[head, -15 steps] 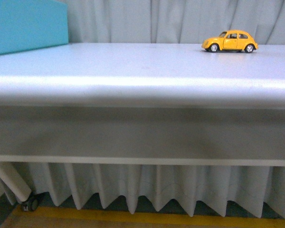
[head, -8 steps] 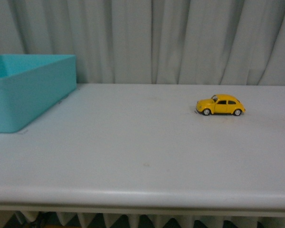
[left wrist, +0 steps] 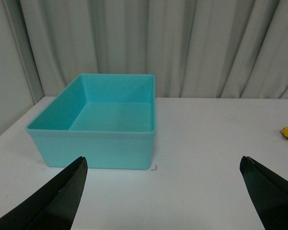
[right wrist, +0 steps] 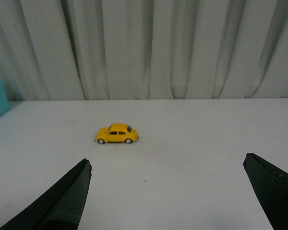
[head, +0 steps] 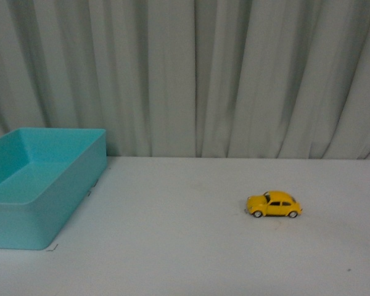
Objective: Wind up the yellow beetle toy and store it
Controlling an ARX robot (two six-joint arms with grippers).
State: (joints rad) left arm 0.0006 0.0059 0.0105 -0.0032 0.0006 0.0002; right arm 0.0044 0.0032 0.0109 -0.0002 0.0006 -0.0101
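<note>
Yellow beetle toy (head: 274,205) sits untouched on its wheels, so winding and storing both look undone. The right gripper (right wrist: 166,160) and left gripper (left wrist: 163,162) gape wide, holding nothing. In the front view the toy stands right of centre on the white table (head: 172,246), well apart from the teal bin (head: 43,203) at the left edge.

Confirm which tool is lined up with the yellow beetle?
The right tool: the yellow beetle toy sits in full view ahead of it. The left tool faces the teal bin, with the beetle barely in its view.
</note>
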